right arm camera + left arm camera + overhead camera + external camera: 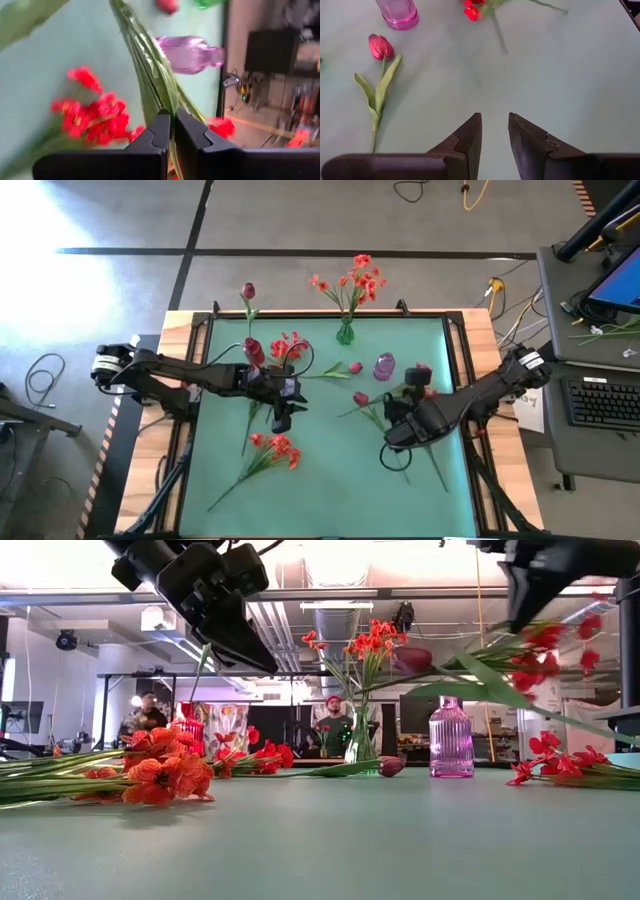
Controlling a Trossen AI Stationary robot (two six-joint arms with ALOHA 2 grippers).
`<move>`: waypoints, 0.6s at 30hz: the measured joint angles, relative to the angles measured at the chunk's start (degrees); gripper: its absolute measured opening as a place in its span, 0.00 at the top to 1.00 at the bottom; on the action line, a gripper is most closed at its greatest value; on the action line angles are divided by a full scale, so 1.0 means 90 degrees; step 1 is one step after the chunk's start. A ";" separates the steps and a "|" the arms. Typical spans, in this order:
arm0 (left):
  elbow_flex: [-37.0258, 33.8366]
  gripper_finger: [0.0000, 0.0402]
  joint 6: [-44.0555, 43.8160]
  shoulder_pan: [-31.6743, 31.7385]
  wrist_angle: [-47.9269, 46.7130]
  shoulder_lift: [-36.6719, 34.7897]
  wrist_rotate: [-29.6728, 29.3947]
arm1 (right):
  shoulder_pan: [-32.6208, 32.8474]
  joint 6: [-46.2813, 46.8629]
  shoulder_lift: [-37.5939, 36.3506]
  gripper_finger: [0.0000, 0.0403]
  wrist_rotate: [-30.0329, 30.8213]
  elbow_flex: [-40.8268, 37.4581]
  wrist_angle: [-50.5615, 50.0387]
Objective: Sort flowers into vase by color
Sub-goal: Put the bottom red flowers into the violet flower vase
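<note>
With our right gripper (pixel 172 131) clamped on the red flower bunch's stems (pixel 150 70), lifted off the bench (pixel 330 480), we should carry it blooms-up, lowering it into the purple vase (pixel 384 366), while our left gripper (pixel 495 137) hovers empty, slightly parted.

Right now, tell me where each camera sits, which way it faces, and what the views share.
High view: overhead, straight down on the green mat; both arms show.
Low view: tabletop height, level toward the room; arms enter from above, people behind.
Left wrist view: past the left tool, jaws apart and empty, onto the mat and a lying tulip.
Right wrist view: past the right tool, shut on green-leafed stems.
Shared: the purple vase shows in all four.
</note>
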 joint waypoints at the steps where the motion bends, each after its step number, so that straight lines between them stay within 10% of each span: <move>1: 0.0026 0.79 -0.0003 0.0000 0.0005 -0.0004 0.0000 | -0.0064 0.0213 -0.0003 0.97 0.0106 0.0037 0.0007; 8: 0.0438 0.79 0.0055 0.0000 -0.0338 -0.0027 0.0002 | -0.0180 0.0904 -0.0054 0.97 0.1011 0.0508 0.0068; 18: 0.1140 0.79 0.0223 -0.0002 -0.1458 -0.0027 0.0001 | -0.0113 0.0503 -0.0154 0.97 -0.0589 0.0973 0.0225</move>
